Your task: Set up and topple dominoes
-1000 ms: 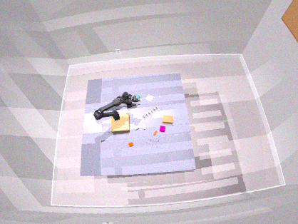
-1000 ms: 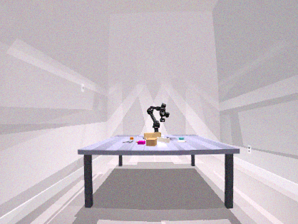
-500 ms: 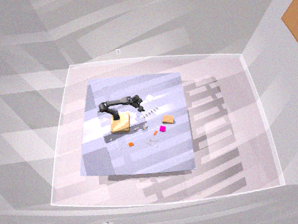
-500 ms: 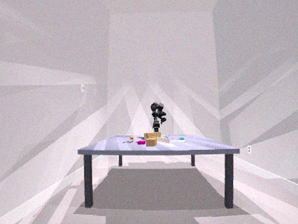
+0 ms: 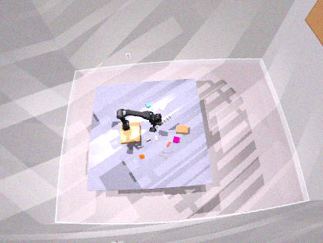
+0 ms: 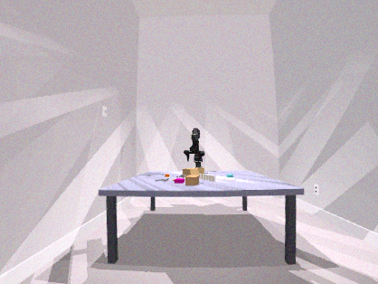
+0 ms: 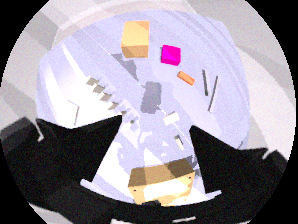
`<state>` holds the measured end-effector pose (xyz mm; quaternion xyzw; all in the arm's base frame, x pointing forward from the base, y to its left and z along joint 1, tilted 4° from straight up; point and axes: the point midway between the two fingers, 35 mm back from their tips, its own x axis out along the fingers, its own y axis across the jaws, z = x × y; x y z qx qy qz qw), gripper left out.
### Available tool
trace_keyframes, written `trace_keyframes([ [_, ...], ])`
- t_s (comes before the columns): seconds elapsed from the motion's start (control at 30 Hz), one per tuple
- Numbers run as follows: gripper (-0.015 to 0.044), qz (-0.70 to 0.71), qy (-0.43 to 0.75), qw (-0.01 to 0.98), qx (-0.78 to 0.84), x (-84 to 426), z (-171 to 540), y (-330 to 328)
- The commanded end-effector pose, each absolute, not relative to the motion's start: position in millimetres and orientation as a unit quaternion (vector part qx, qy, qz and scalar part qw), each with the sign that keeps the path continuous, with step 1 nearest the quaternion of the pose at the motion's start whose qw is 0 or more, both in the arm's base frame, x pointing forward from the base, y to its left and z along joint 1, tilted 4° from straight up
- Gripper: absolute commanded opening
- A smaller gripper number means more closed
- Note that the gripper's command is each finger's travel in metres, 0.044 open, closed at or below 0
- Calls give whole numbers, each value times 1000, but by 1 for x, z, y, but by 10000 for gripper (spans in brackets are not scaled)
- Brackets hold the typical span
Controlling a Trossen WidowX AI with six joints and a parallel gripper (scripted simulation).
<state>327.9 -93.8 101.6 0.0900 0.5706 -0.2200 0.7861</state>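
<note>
Several small pale dominoes stand upright in a slanting row (image 5: 169, 117) (image 6: 208, 177) (image 7: 114, 105); in the top view the gripper covers part of the row's near end. Two more pale dominoes lie apart from the row. One loose domino (image 5: 156, 138) (image 7: 171, 118) lies to the right of the row's near end in the wrist view. The other loose domino (image 5: 148, 139) (image 7: 179, 142) lies closer to the arm's base. My black gripper (image 7: 156, 122) is wide open and empty, above the table between the row and the loose dominoes.
A tan block (image 5: 182, 129) (image 6: 192, 180) (image 7: 135, 40), a magenta block (image 5: 176, 139) (image 6: 179, 180) (image 7: 171, 55), an orange bar (image 5: 168, 144) (image 7: 186, 78) and thin grey rods (image 7: 205, 83) lie beyond. A cyan object (image 5: 147, 105) (image 6: 230, 175) and an orange object (image 5: 141, 156) (image 6: 166, 175) lie on opposite sides.
</note>
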Motion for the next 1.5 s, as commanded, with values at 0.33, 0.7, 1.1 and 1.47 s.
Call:
trace_keyframes([
  [0.33, 440, -501, 518, 524, 453, 305, 35, -180],
  [0.7, 440, -502, 518, 524, 453, 303, 16, -182],
  [1.1, 440, -502, 518, 524, 453, 297, -32, -185],
  [1.47, 440, -502, 518, 524, 453, 296, -44, -185],
])
